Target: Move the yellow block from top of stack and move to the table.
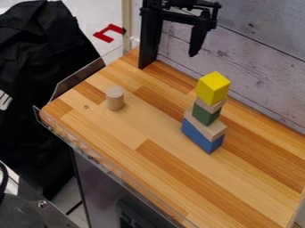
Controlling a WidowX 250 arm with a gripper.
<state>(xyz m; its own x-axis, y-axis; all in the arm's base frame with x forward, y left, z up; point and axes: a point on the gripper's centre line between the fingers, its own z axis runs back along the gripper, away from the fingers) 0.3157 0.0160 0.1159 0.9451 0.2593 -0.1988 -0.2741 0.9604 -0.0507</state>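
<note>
Plainly, the pincer [168, 61] hangs behind the stack [205, 115], fingers spread wide apart; the yellow block [212, 89] sits on top of the stack; a wooden cylinder [115, 99] stands upright on the counter [128, 140], well apart from the stack.

Bench [161, 129]: laminated wood strips, smooth, low sheen. Edge guard [110, 171], 7 o'clock: clear, glossy, plastic-like. Yellow block [212, 88], 2 o'clock: smooth, coloured, satin finish. Green block [205, 114] and blue block [201, 135]: smooth, coloured, near matt. Cylinder [115, 99], 10 o'clock: bare wood, matt. Claw [167, 61], 12 o'clock: matt black, plastic-like. Wall [256, 58], 2 o'clock: weathered wood-plank look. Black cloth [44, 53], 10 o'clock: matt, creased.
</note>
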